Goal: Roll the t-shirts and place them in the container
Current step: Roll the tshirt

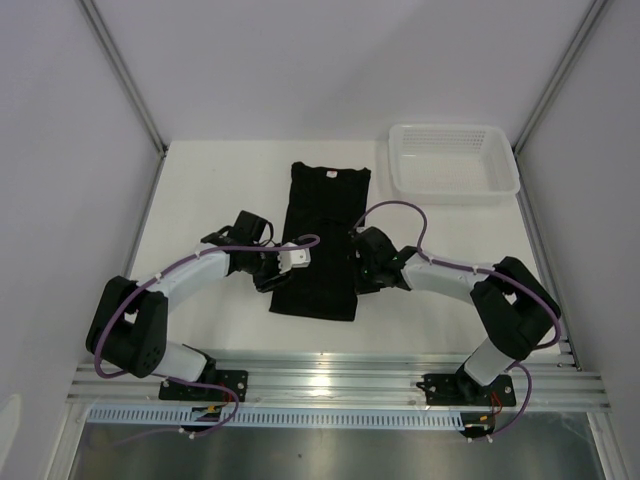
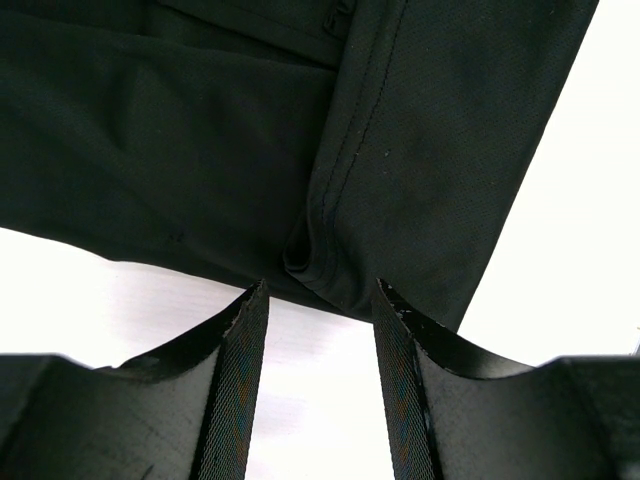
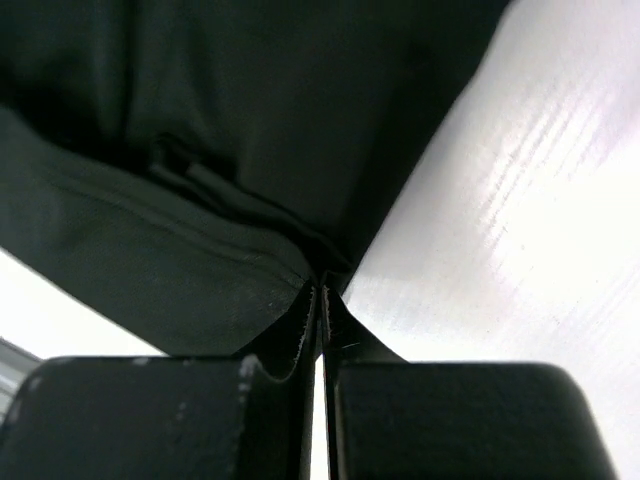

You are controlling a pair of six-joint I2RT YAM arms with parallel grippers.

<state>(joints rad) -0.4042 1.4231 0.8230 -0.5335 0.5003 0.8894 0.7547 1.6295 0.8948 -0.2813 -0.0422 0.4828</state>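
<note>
Right fingers: my right gripper (image 3: 320, 285) has its jaws pressed together, and the folded side edge of the black t-shirt (image 3: 200, 100) runs right into the tips, caught between them.
Left fingers: my left gripper (image 2: 318, 290) has its jaws apart with bare white table (image 2: 560, 200) showing in the gap. A rumpled fold at the t-shirt (image 2: 200, 130) edge sits just ahead of the tips. I cannot tell whether they touch it.
T-shirt: from above, the t-shirt (image 1: 322, 240) lies on the table (image 1: 220, 190) as a long narrow strip, its sides folded in. It runs between my two grippers, with the left gripper (image 1: 272, 270) at one long edge and the right gripper (image 1: 358, 272) at the other. Both are close to the strip's near end.
Label: a small light label (image 1: 329, 176) marks the neck at the far end of the strip, well ahead of both grippers.
Seams: a stitched seam runs away from my left fingertips across the cloth. Layered hems bunch just ahead of my right fingertips.
Basket: a white mesh basket (image 1: 455, 195) stands well ahead of my right gripper and off to its right, apart from the t-shirt. Only its own mesh floor and walls show inside it.
Table near right gripper: glossy white surface lies to the right of my closed fingers.
</note>
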